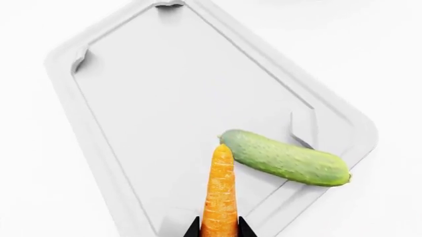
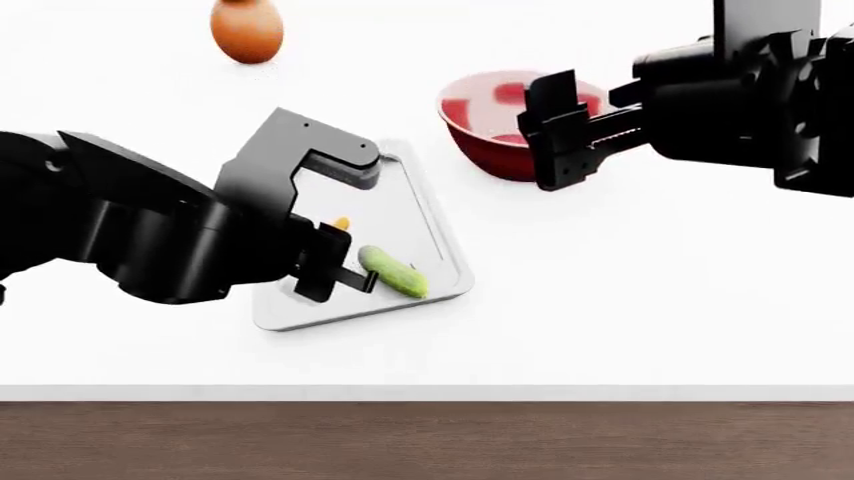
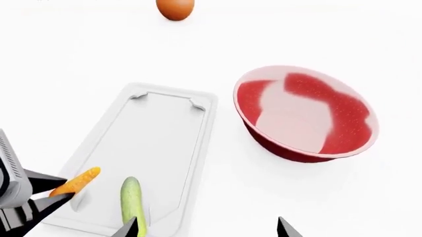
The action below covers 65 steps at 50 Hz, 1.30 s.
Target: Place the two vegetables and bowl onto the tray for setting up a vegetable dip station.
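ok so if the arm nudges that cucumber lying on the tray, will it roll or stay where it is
The cucumber is round and smooth, so a sideways nudge would probably roll it. It lies on the tray beside a corner tab and the low rim, which may stop it. It looks stiff, unlikely to bend.

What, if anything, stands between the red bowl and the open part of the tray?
Nothing visible does. The bowl sits on bare table beside the tray, whose far half is free. The cucumber and the left gripper's carrot occupy the near end.
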Motion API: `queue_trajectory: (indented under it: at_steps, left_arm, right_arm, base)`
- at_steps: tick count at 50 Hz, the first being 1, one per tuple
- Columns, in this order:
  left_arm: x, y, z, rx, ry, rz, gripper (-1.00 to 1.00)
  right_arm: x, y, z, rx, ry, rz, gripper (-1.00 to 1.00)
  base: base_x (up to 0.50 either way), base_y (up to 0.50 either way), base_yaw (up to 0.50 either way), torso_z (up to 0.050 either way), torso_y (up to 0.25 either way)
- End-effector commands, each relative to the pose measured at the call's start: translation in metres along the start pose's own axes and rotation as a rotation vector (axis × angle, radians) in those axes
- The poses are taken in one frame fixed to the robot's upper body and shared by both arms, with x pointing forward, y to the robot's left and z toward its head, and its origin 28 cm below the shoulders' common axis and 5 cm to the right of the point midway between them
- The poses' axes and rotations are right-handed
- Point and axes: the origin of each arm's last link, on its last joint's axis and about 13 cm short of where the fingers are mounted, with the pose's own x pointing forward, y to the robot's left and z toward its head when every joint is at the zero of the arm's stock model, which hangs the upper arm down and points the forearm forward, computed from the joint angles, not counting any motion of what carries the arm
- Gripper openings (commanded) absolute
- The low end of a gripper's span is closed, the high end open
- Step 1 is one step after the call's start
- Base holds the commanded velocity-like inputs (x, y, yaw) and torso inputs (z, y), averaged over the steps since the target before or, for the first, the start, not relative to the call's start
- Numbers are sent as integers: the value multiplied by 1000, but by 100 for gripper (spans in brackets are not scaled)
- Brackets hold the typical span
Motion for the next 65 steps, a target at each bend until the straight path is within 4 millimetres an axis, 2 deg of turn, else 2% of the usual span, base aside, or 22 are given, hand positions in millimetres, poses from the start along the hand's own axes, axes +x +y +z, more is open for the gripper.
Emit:
queue_trajectory:
  at_steps: [1,13,19,22,26,29,33,46,51,55,61,65]
  left_arm:
    - [2,1,2,21,-34,19,100]
    - [1,3,4,30,-42,32,100]
    - [-8,6,10,37,-75,64,100]
    - [-17,6,13,37,-104,67,100]
    - [-37,6,20,18,-187,61,100]
    - [-61,8,29,-4,-276,68,100]
    - [-78,12,36,-25,-359,96,100]
    - [-96,26,40,-26,-492,230,100]
    - [-102,30,39,-17,-523,292,100]
    - [-105,32,37,-12,-552,327,100]
    - [-111,34,34,1,-609,423,100]
    - [-110,34,32,16,-649,461,100]
  right_arm:
    - [1,-1,-4,8,-2,5,100]
    - [3,-1,-6,11,4,9,100]
    - [2,-1,-7,12,3,11,100]
    - [1,-1,-7,13,4,10,100]
    - [1,-1,-7,10,6,5,100]
    - [0,-2,-5,11,-3,-9,100]
    - [1,-5,-2,5,0,-34,100]
    - [7,-18,15,32,-10,-119,100]
    - [15,-22,19,43,22,-172,100]
    - [23,-30,31,134,-25,-201,100]
    - [60,-34,36,210,23,-219,100]
    - [77,-38,39,237,36,-229,100]
  base:
    - [0,0,0,0,0]
    - [0,0,0,0,0]
    - [0,0,0,0,2]
    - [0,0,0,0,0]
    - [0,0,0,0,0]
    - [0,0,0,0,0]
    - [0,0,0,0,0]
    - [0,0,0,0,0]
    - [0,0,0,0,0]
    - [0,0,0,0,0]
    - [0,0,0,0,0]
    - [0,0,0,0,0]
